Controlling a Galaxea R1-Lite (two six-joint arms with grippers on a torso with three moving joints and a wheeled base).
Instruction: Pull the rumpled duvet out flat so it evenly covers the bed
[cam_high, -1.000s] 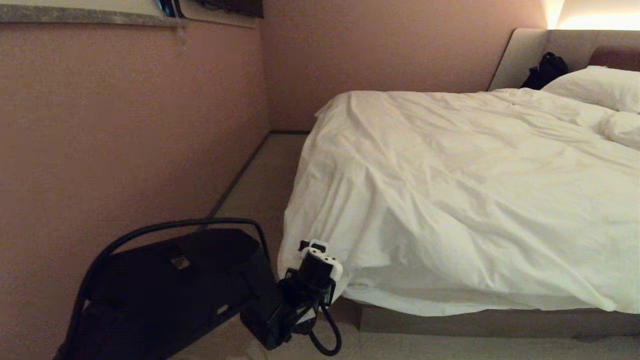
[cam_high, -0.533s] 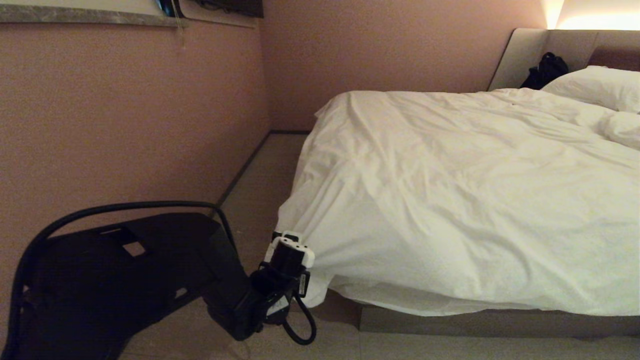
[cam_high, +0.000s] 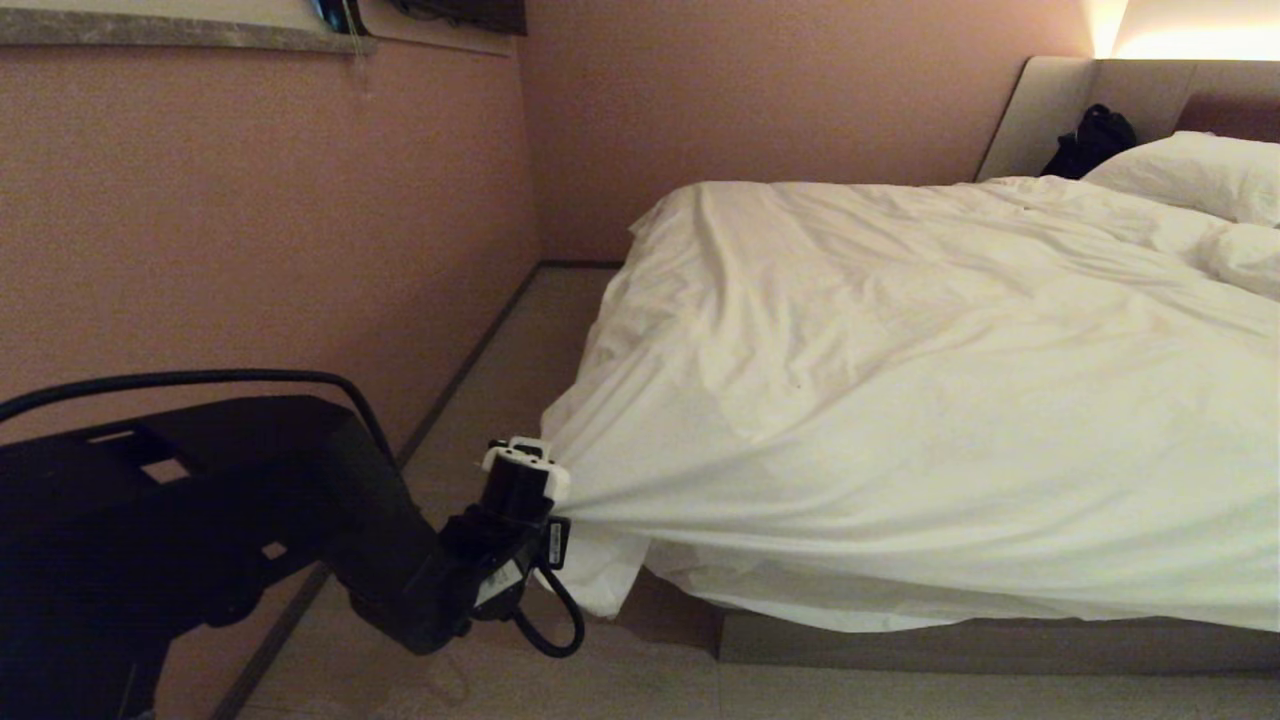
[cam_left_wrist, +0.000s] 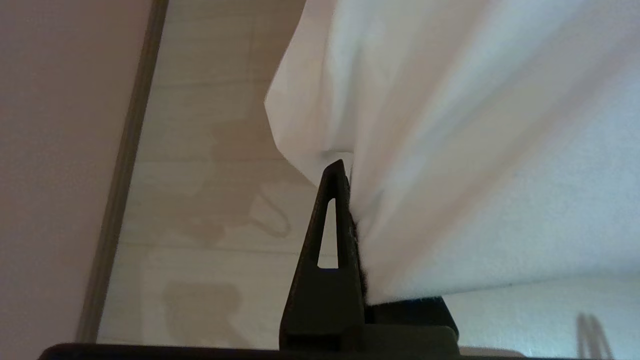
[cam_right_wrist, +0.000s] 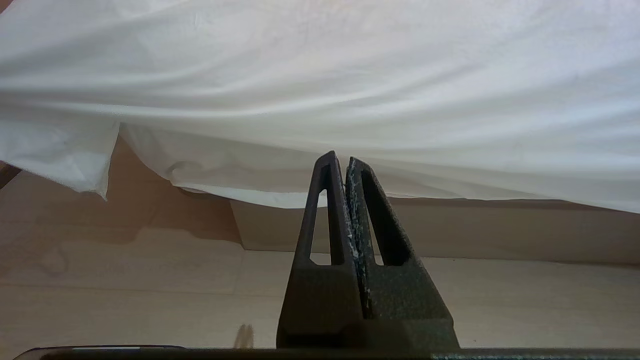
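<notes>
The bed (cam_high: 1000, 645) stands on a pale wood-look floor (cam_high: 520, 360) beside a pink wall. Its grey-brown base shows along the near side. A rumpled white duvet (cam_high: 930, 400) lies over it, overhanging the near edge, with a white pillow (cam_high: 1190, 175) near the padded headboard (cam_high: 1060, 110).

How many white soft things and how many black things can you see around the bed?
White: 2, the duvet and the pillow.
Black: 2, the bag by the headboard and the left end effector pinching the duvet.
Total: 4.
</notes>
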